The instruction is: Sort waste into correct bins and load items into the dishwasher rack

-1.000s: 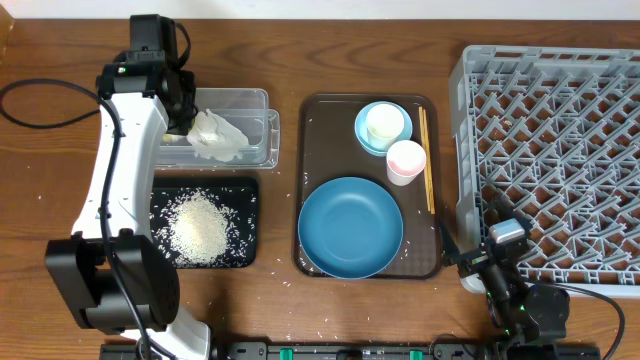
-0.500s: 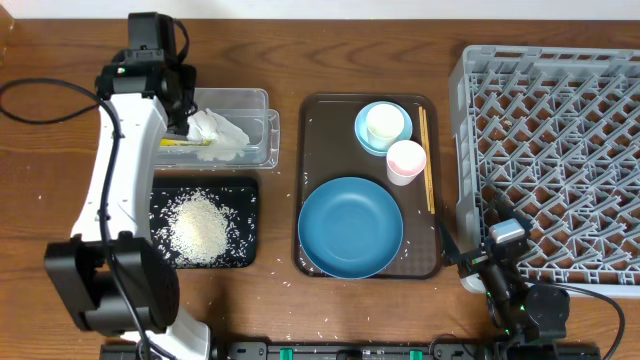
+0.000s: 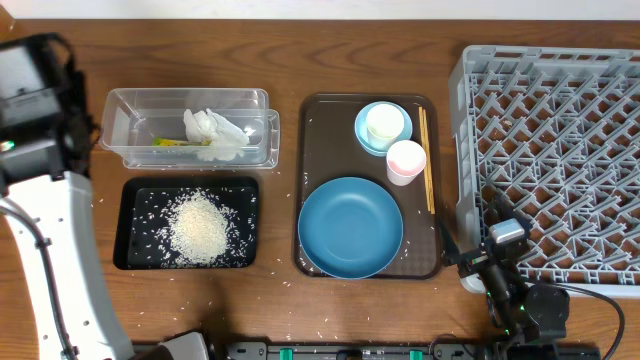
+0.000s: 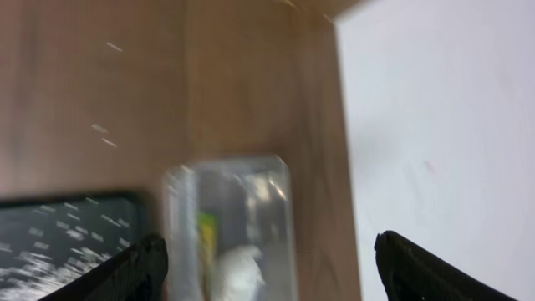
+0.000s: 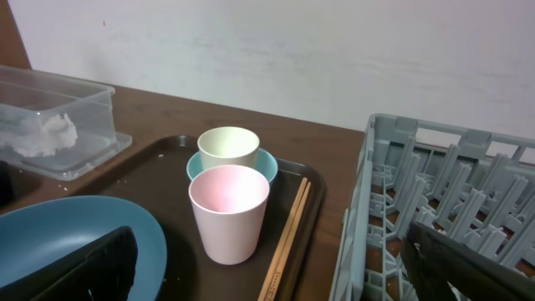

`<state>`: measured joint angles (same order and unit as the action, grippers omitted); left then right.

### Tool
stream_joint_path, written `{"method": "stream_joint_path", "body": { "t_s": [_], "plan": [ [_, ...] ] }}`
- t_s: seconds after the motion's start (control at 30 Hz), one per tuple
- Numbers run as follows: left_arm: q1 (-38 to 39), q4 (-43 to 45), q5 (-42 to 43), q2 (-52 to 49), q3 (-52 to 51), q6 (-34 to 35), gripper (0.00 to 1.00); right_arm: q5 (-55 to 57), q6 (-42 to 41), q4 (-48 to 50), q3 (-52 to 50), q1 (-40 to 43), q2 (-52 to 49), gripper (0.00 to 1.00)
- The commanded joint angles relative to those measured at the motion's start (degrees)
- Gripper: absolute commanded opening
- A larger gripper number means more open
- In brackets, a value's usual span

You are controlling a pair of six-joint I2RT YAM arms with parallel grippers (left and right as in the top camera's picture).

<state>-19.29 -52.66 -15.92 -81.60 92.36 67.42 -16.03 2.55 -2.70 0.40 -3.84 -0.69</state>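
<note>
- The crumpled napkin (image 3: 215,134) and the yellow-green wrapper (image 3: 168,143) lie inside the clear tub (image 3: 130,120).
- The rice (image 3: 198,228) is heaped in the black tray (image 3: 135,250) beside the tub.
- The left end effector (image 4: 267,247), clear of the tub, stands wide and empty.
- The right end effector (image 5: 269,238) is spread wide and empty beside the rack (image 3: 560,150).

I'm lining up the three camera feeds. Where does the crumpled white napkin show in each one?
Overhead: the napkin lies upper left, inside the clear tub, toward the tub's right half.
Left wrist: a blurred white lump at the bottom edge, centre-left, inside the same tub.
Right wrist: far left edge, seen through the tub's wall.
Shared landmark: the clear tub, which shows in all three views.
</note>
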Motion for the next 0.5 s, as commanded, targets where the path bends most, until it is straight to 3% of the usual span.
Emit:
{"method": "stream_joint_path", "body": {
  "t_s": [0.0,0.2,0.47],
  "plan": [
    [-4.5,-2.2,-1.4,-2.0,0.1,-0.7,0.83,0.1,-0.1,-0.2,-0.1,-1.5,0.3,0.99],
    [-10.4,-8.1,-1.3,-4.1,0.1,-0.8,0.88,0.2,-0.1,-0.2,-0.1,-1.5,0.3,0.99],
    [-11.4,-15.5,-1.3,-4.2,0.1,-0.8,0.88,0.2,-0.1,-0.2,-0.1,-1.5,0.3,0.99]
  ]
}}
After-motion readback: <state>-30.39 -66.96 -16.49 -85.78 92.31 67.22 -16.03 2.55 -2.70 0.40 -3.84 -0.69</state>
